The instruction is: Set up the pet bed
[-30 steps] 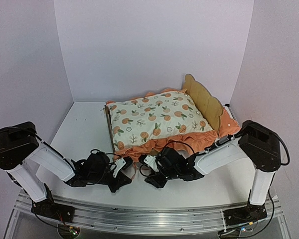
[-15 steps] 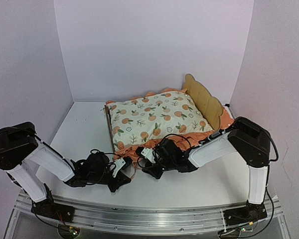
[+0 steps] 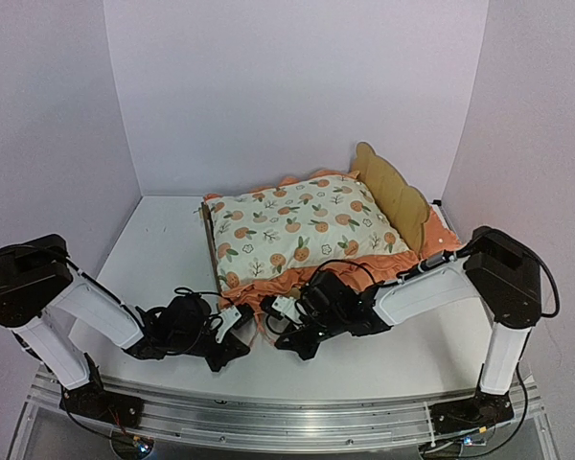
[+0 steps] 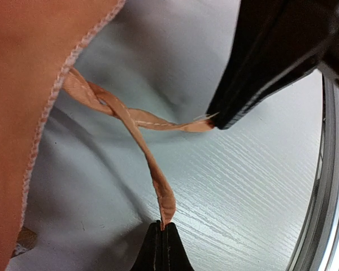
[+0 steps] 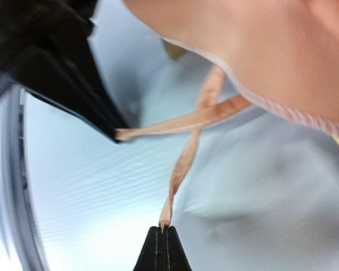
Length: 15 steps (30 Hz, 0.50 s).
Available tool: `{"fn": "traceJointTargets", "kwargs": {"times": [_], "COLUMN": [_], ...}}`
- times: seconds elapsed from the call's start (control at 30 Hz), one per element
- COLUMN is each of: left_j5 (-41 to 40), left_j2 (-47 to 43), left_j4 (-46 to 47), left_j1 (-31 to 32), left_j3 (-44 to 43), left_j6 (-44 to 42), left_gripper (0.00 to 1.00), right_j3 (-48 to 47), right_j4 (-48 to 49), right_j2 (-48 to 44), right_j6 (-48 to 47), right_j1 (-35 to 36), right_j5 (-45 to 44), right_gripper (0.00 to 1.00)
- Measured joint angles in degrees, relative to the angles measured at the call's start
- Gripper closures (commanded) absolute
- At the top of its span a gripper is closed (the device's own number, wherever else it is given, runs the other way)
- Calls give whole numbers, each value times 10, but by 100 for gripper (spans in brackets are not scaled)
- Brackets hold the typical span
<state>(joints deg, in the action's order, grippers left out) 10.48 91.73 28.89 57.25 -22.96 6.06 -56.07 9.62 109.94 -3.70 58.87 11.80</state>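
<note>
Both the left gripper (image 3: 247,331) and right gripper (image 3: 280,326) sit at 6 o'clock of the pet bed (image 3: 395,195), which stands mid-table and looks like light, stiff plywood best gripped by a rail. In the left wrist view, the left jaws are closed, pinching a limp ribbon tie (image 4: 152,175). In the right wrist view, the right jaws pinch the crossing tie (image 5: 181,164).

Top view: was bright, even, sharp; soft shadows lay on the table (image 3: 163,240).
Left wrist: ribbon (image 4: 157,180) was crisp, left gripper (image 4: 161,245) a dark silhouette, glare at right.
Right wrist: was hazy, washed out, ribbon soft.
</note>
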Motion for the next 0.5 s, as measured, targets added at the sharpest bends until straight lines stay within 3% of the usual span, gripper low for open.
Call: {"fn": "traceJointTargets", "kwargs": {"times": [0.07,0.17,0.3,0.37,0.5], "left_j5": [3,-3,-3,-5,-1], "left_j2": [7,11,7,-5,-77], "left_j4": [0,-4,-12,-27,-45], "left_j1": [0,0,0,-1,-14], "left_j3": [-4,-11,-14,-14,-4], "left_j6": [3,-4,-20,-26,-13], "left_gripper": [97,79,72,63,57], "right_j3": [0,0,0,-1,-7], "right_j4": [-10,-16,-23,-28,-35], "right_j2": [-17,-34,-36,-36,-35], "right_j6": [16,41,71,85,115], "right_j1": [5,6,5,5,5], "right_j5": [13,25,31,31,31], "right_gripper": [100,100,100,100,100]}}
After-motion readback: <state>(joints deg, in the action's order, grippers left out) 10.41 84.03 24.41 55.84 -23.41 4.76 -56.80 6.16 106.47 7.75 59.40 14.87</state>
